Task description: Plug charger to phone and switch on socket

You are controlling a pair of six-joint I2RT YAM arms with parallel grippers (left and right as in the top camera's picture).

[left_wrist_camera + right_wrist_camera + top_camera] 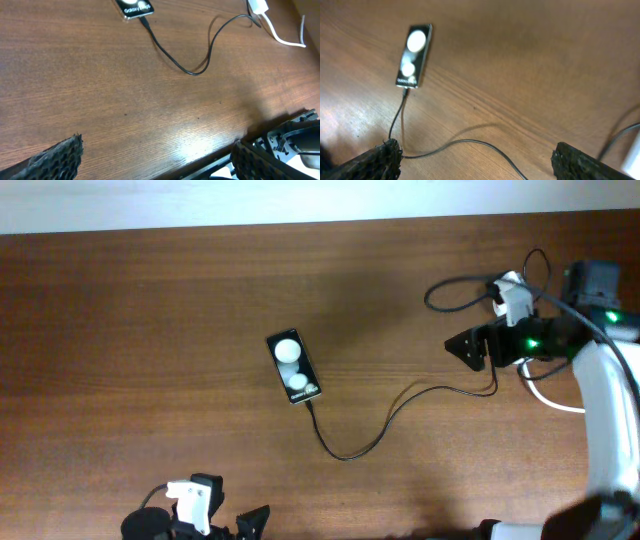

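The phone (294, 367) lies flat at the table's middle, with two white light spots on its face. It also shows in the left wrist view (132, 7) and the right wrist view (414, 55). The charger cable (345, 455) meets the phone's near end, loops forward, then runs right towards my right arm. Its plug tip (145, 21) sits against the phone's end. A white adapter (258, 6) shows at the top edge of the left wrist view. The socket itself is hidden. My right gripper (468, 348) is open and empty above the cable (470, 142). My left gripper (250, 522) is open and empty at the front edge.
A thick white cord (548, 400) curves out from under my right arm; it also shows in the left wrist view (286, 41). A thin black wire (455, 285) loops at the back right. The table's front edge (210, 160) runs under my left gripper.
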